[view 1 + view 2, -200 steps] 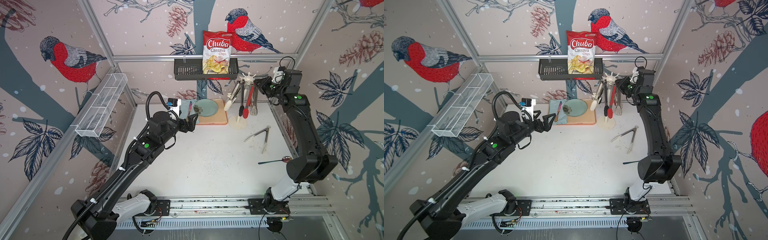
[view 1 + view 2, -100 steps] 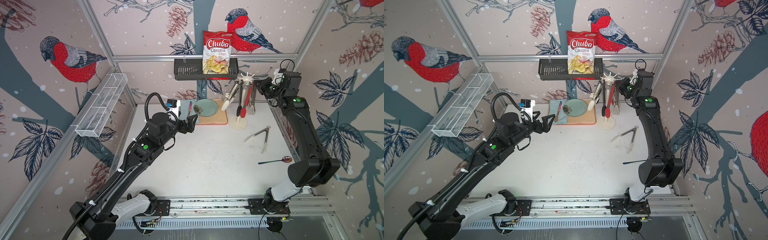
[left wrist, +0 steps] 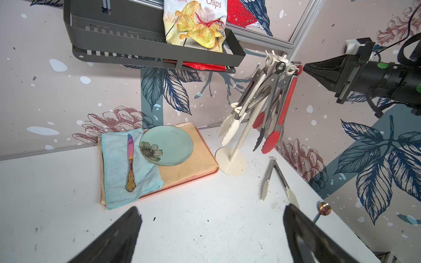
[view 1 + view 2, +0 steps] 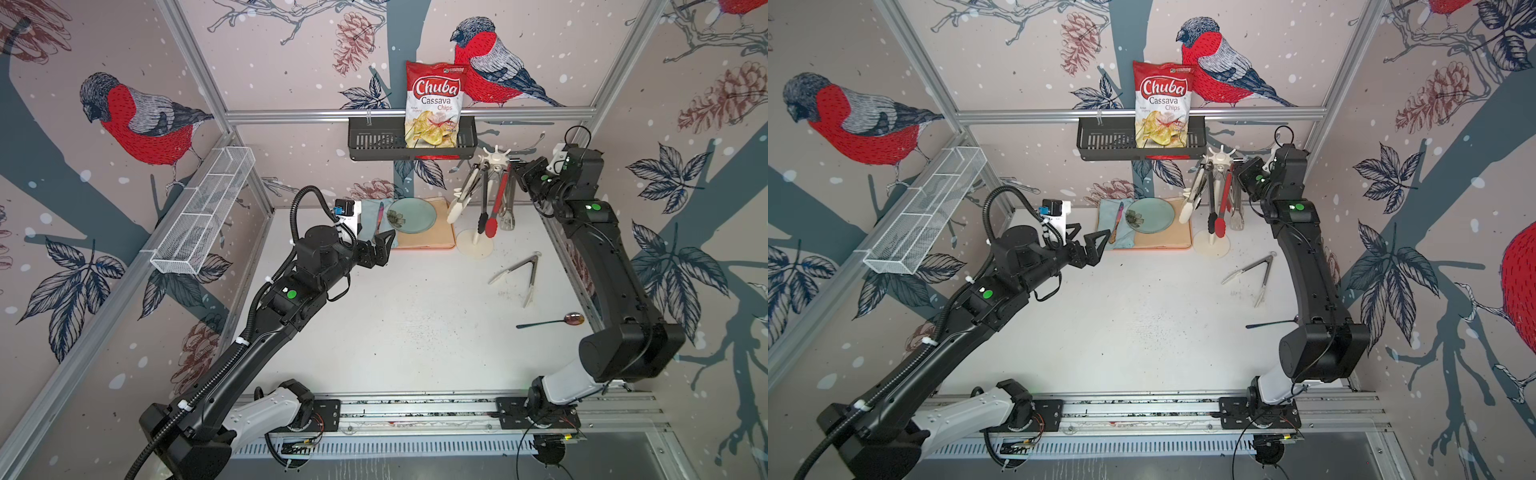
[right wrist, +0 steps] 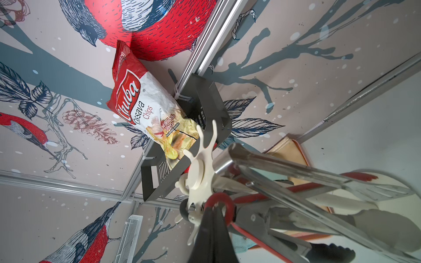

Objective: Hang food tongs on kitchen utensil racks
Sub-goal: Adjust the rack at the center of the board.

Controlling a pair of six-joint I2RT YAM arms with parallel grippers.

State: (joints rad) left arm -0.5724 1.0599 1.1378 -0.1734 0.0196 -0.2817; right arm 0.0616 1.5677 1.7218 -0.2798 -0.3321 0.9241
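Hanging tongs: four pairs are seen on the rack (image 4: pixel 494 159), slung by their loop ends from the crown hooks, tips down.
White tongs (image 4: pixel 455 207): hung on the tray side of the crown, splayed outward, white tips slightly parted.
Black tongs (image 4: pixel 482 220): hung close to the pole, dark tips together.
Red tongs (image 4: pixel 491 227): red tips and red grip sleeves are seen; the red loop sits at the crown.
Steel tongs (image 4: pixel 507 215): bare metal, slotted tips, hung on the side nearest the right arm.
Loose tongs (image 4: pixel 519 274): steel V with pale tips, arms spread, laid flat on the table (image 4: pixel 415 332) between the rack base and the spoon (image 4: pixel 552 321).
Rack: cream, with a round base, thin pole and star crown; stood just beside the tray (image 4: pixel 432 239) at the back of the table.
Right gripper (image 4: pixel 515 166): jaws pressed together, raised to crown height, tip against the red loop. Whether the loop is pinched cannot be told.
Left gripper (image 4: pixel 1086 241): jaws spread wide, nothing between them, held above the table near the tray, well apart from the rack.
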